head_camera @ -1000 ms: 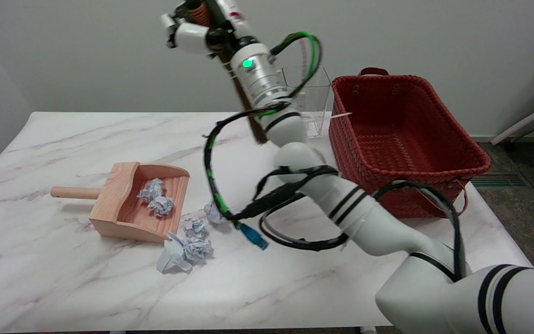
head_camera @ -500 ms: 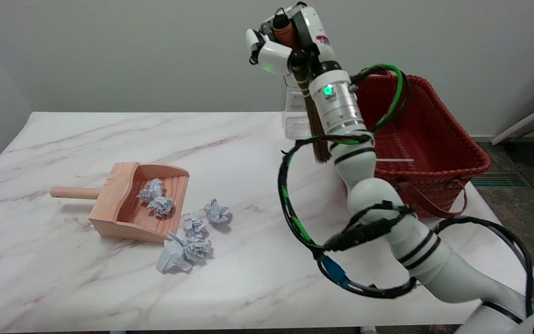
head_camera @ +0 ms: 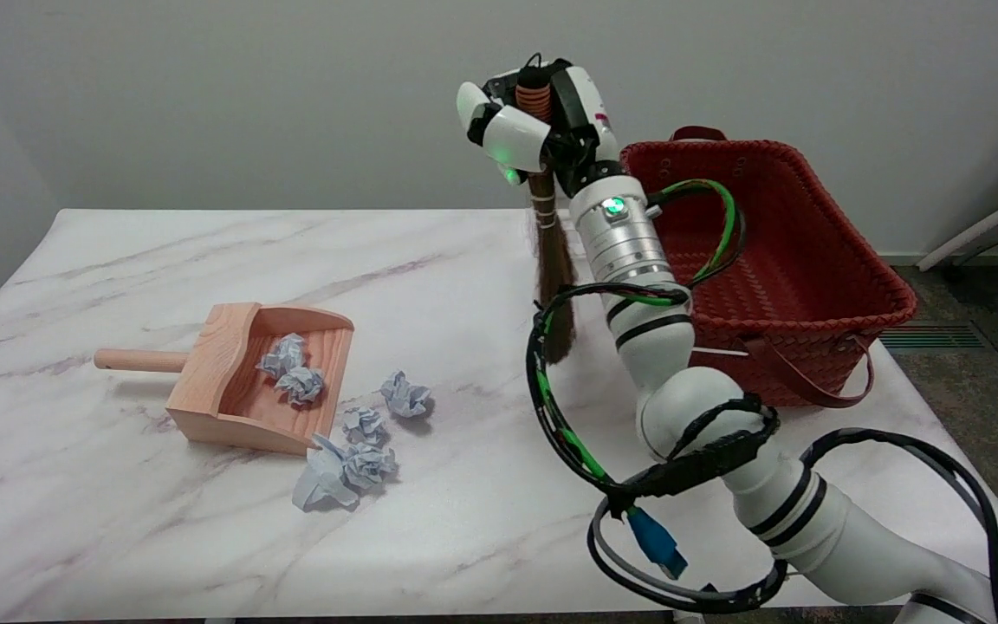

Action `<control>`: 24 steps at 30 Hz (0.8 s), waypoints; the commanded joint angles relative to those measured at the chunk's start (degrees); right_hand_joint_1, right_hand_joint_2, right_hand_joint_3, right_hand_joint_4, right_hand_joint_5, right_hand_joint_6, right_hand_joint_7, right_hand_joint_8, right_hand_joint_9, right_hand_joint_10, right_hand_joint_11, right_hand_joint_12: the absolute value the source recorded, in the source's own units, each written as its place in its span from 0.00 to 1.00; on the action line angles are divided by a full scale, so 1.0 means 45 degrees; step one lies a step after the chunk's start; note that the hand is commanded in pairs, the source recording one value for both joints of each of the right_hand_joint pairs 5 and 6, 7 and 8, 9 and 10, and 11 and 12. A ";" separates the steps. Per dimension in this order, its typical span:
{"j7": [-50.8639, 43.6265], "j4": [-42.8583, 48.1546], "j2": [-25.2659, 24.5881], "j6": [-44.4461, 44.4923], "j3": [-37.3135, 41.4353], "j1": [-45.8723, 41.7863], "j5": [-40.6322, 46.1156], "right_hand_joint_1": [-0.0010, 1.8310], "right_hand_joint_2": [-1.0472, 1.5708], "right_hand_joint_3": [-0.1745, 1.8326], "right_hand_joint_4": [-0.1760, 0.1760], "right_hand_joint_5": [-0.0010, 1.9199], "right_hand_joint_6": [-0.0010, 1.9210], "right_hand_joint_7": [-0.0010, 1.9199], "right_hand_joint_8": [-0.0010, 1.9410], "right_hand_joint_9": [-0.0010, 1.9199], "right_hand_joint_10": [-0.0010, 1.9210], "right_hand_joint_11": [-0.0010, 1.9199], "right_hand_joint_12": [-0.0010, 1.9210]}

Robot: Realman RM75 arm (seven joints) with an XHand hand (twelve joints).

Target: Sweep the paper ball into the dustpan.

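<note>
The robot hand (head_camera: 532,130) is grasping a small broom (head_camera: 551,260) by its handle, fingers wrapped around the top, and is holding it upright in the air with the bristles hanging down above the worktop (head_camera: 118,520), just left of the red basket (head_camera: 767,260). The wooden dustpan (head_camera: 248,381) is lying on the left half of the worktop, its handle pointing left and its open mouth facing right and near. Two paper balls (head_camera: 291,371) are sitting inside it. Four more are lying on the worktop just outside the mouth: one (head_camera: 405,395) to the right, one (head_camera: 365,425) close to the lip, and a pair (head_camera: 343,472) at the near corner. A broad stretch of bare marble is lying between the loose balls and the hanging bristles.
</note>
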 commanded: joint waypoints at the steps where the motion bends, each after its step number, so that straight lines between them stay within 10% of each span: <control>1: 0.2715 -0.0383 -0.0683 0.0496 -0.1520 -0.0310 0.1696 0.53 0.94 0.76 0.50 1.00 1.00 1.00 0.99 1.00 1.00 0.95 0.95; 24: 0.3864 -0.3789 -0.2119 0.0075 -0.1905 -0.0514 0.0455 0.50 0.94 0.76 0.50 1.00 1.00 1.00 0.99 1.00 1.00 0.97 0.97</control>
